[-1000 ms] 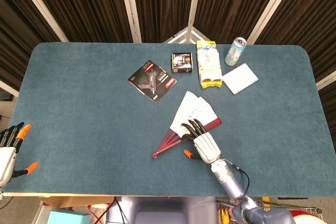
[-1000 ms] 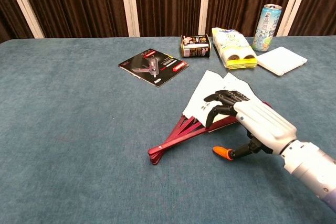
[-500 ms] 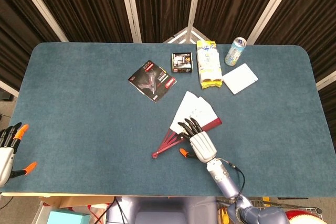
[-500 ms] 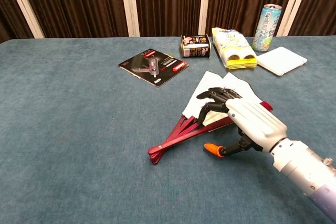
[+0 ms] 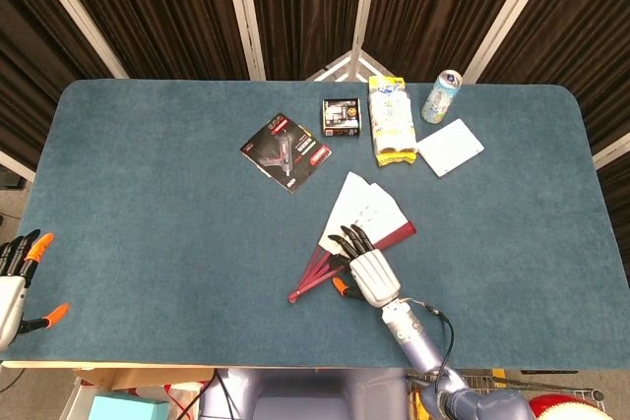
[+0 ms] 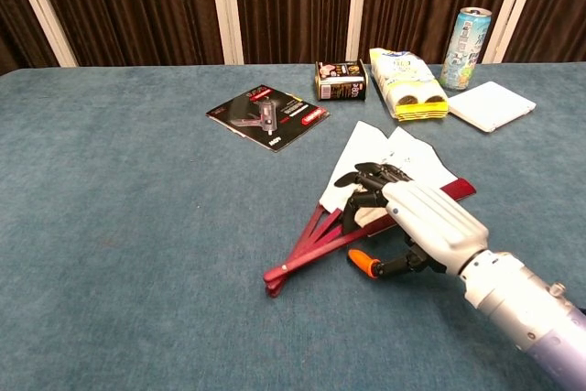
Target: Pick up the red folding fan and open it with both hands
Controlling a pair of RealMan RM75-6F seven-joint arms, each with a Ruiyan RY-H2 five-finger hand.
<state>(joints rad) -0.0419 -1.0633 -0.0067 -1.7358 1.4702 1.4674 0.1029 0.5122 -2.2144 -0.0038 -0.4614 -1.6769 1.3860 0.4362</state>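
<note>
The red folding fan (image 5: 369, 211) lies partly spread on the blue table, its white leaf pointing away and its red ribs (image 6: 307, 254) running toward the front left. My right hand (image 5: 366, 272) (image 6: 426, 222) sits over the ribs where they meet the leaf. Its dark fingers (image 6: 366, 180) curl down onto the fan, and the orange-tipped thumb (image 6: 363, 265) lies on the cloth just in front of the nearest rib. The fan rests on the table. My left hand (image 5: 15, 282) hangs off the table's left front corner, fingers spread and holding nothing.
Toward the back stand a black-and-red booklet (image 5: 286, 150), a small black box (image 5: 341, 116), a yellow-and-white packet (image 5: 391, 121), a drink can (image 5: 441, 96) and a white pad (image 5: 451, 147). The table's front edge (image 5: 197, 363) runs just behind my right wrist.
My right hand has slid left along the fan toward the ribs, and its thumb has come closer to them. The ribs have fanned out a little. The left hand has barely moved.
</note>
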